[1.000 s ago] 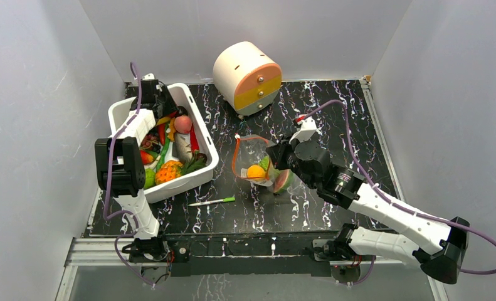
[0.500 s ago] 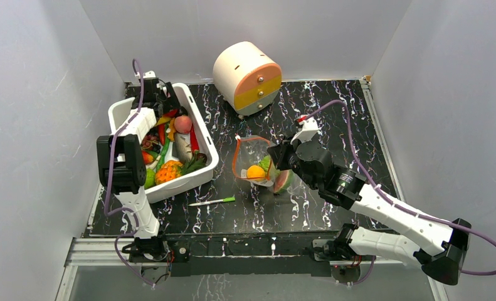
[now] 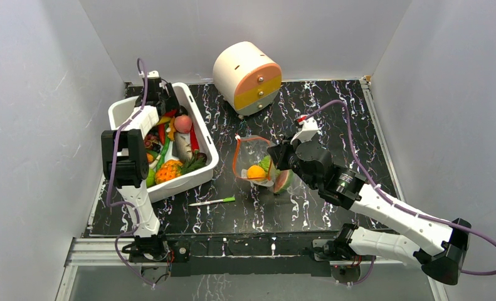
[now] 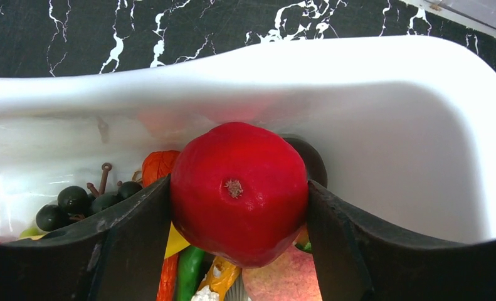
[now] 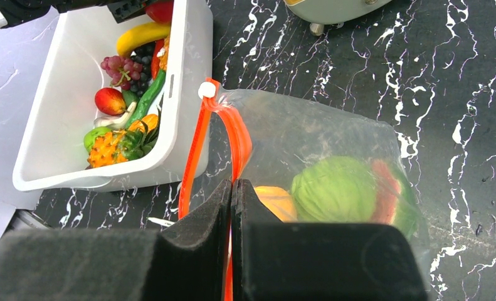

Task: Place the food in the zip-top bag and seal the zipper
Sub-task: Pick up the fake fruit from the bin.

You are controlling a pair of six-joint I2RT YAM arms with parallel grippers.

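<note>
Left claw [image 3: 160,95] grasps a glossy red round plastic toy fruit [image 4: 239,191] between its jaws, with the white rectangular plastic bin [image 4: 389,125] wall just beyond. The fruit looks light, hard and likely slick, and wants gripping across its widest girth. Right claw [image 5: 232,188] pinches the red-orange zipper strip [image 5: 240,141] of the crinkly clear zip-top bag [image 5: 308,135].

One white rectangular plastic bin [image 3: 202,135]; one crinkly clear zip-top bag [image 3: 250,153]; one round cream-and-orange drawer box [image 3: 245,72]; one thin white-and-green stick [image 3: 212,201].
</note>
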